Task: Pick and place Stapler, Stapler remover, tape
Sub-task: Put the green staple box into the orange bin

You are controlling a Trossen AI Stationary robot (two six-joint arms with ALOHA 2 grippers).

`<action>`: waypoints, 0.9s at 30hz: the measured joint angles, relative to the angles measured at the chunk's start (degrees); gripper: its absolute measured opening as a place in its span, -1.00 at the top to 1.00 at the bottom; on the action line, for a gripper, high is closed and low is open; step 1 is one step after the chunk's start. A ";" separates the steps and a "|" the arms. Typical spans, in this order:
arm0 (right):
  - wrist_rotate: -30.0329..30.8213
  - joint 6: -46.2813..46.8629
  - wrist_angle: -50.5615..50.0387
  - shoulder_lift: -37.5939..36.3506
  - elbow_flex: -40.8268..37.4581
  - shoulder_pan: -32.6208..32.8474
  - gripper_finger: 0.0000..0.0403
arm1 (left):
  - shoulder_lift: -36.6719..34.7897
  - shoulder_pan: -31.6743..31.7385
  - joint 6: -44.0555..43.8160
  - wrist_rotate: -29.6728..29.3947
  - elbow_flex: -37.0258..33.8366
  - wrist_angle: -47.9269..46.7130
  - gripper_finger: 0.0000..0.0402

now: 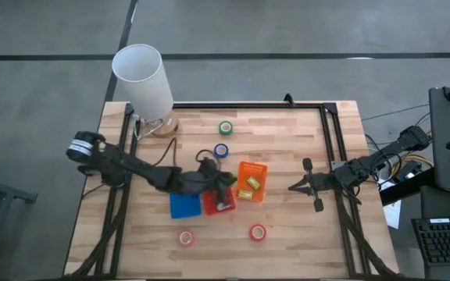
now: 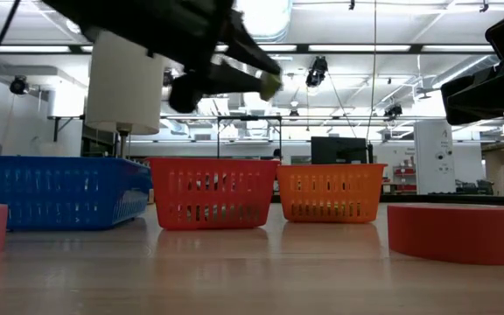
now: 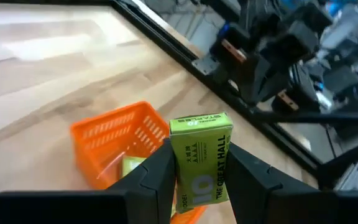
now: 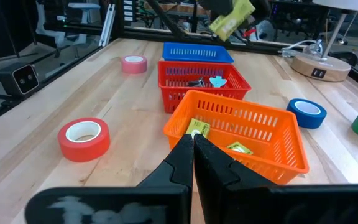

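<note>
While the right gripper (image 1: 294, 187) waits pinched empty beyond the orange basket (image 1: 258, 171), the left gripper (image 1: 230, 179) hangs clamped on a green box (image 3: 200, 163), long axis upright between its fingers. That basket lies just ahead and below; the tape rolls (image 1: 257, 232) sit scattered around.

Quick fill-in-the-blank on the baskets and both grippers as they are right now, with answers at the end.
1. The left gripper holds a small ____-coloured box between its fingers.
2. That box hangs above the ____ basket.
3. Of the three baskets, the red basket sits in the ____.
4. The right gripper, off to the side of the baskets, has its fingers ____.

Missing words: green; orange; middle; shut
</note>
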 joint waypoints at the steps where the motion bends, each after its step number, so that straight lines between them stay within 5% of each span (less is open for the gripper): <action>1: 0.01 0.00 -0.01 0.01 0.00 0.00 0.96 | 1.03 0.76 0.76 1.33 1.47 -1.10 0.39; 27: -0.01 0.02 -0.04 0.00 0.00 0.00 0.96 | 23.78 12.43 12.85 18.64 40.48 -50.04 0.39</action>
